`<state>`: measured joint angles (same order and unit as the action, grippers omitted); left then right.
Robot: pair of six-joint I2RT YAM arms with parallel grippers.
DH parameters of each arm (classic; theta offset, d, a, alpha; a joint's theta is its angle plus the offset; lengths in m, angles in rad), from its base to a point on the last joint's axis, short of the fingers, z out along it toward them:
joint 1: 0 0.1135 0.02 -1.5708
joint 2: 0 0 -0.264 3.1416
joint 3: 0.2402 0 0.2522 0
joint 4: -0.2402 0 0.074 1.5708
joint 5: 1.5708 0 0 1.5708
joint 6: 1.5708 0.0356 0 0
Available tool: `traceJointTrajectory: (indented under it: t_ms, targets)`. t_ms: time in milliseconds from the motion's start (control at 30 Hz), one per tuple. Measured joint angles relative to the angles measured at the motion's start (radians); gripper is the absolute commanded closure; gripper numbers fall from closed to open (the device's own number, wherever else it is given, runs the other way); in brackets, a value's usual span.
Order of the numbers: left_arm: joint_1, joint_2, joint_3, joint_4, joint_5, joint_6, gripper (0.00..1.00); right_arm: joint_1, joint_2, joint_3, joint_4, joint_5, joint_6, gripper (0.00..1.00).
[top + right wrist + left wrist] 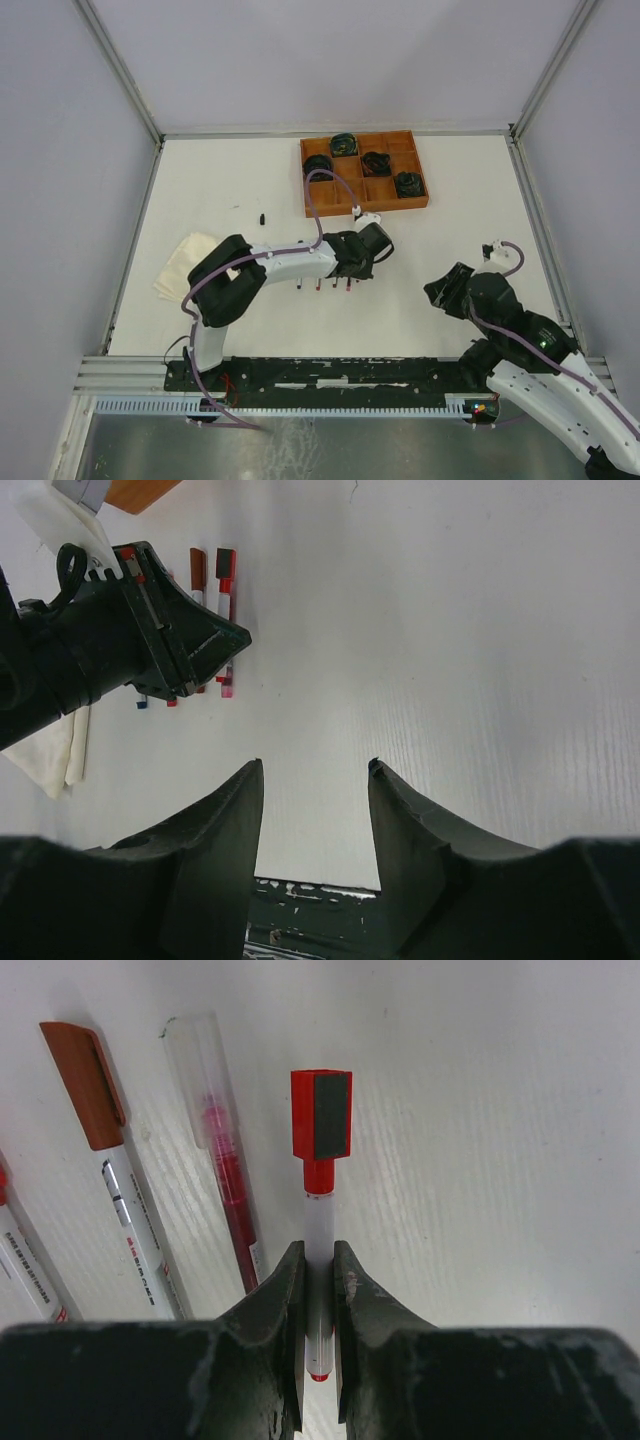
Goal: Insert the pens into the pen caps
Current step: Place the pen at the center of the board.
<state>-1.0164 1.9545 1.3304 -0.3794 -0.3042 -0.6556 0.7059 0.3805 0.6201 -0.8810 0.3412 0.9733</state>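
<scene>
Our left fingers [280, 1300] pinch the red pen [319, 1225] by its barrel, the right fingers [215, 830] spread and empty, so a push may skid the unbraced red cap [321, 1115] along the worktop [500, 1160].

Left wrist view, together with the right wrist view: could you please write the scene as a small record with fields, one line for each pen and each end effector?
left end effector: shut on the red-capped pen, gripping its white barrel
red cap: on the far end of the held pen
clear-capped pen: lies beside the held pen, at image left, untouched
brown-capped pen: lies further to image left, untouched
right end effector: open, holding nothing
table: white, bare in front of the right end effector
</scene>
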Motion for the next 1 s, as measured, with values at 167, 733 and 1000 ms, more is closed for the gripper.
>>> traceJointTrajectory:
  t_ms: [167, 733, 1000]
  targets:
    - [0.0, 0.029, 0.002, -0.019, -0.011, -0.016, 0.82, 0.0, 0.0, -0.014, 0.0, -0.005, 0.004, 0.46]
    - [-0.011, 0.037, 0.004, -0.021, -0.015, -0.044, 0.69, 0.0, 0.0, -0.029, 0.001, -0.024, 0.015, 0.46]
    - [-0.012, 0.036, 0.005, -0.016, -0.001, -0.044, 0.69, 0.0, 0.0, -0.03, 0.001, -0.026, 0.018, 0.46]
